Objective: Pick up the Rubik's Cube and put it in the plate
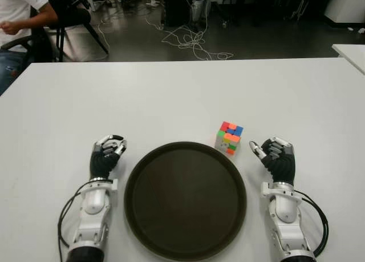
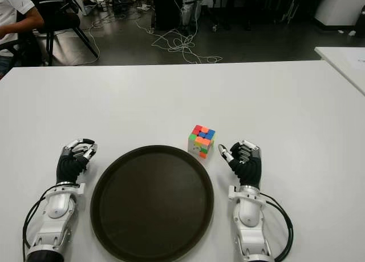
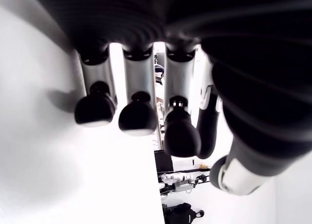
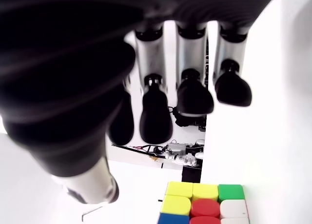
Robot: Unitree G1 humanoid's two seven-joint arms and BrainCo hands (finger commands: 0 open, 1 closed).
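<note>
A Rubik's Cube [image 1: 228,137] stands on the white table [image 1: 171,96] just beyond the far right rim of a round dark brown plate [image 1: 185,199]. The plate holds nothing. My right hand [image 1: 274,154] shows a little to the right of the cube, apart from it, fingers relaxed and holding nothing. In the right wrist view the cube [image 4: 204,204] lies just past the fingertips [image 4: 195,98]. My left hand [image 1: 108,150] shows left of the plate, fingers loosely curled with nothing in them.
A person [image 1: 20,16] sits on a chair beyond the table's far left corner. Cables [image 1: 191,42] lie on the dark floor behind the table. Another white table's corner [image 1: 351,51] shows at the far right.
</note>
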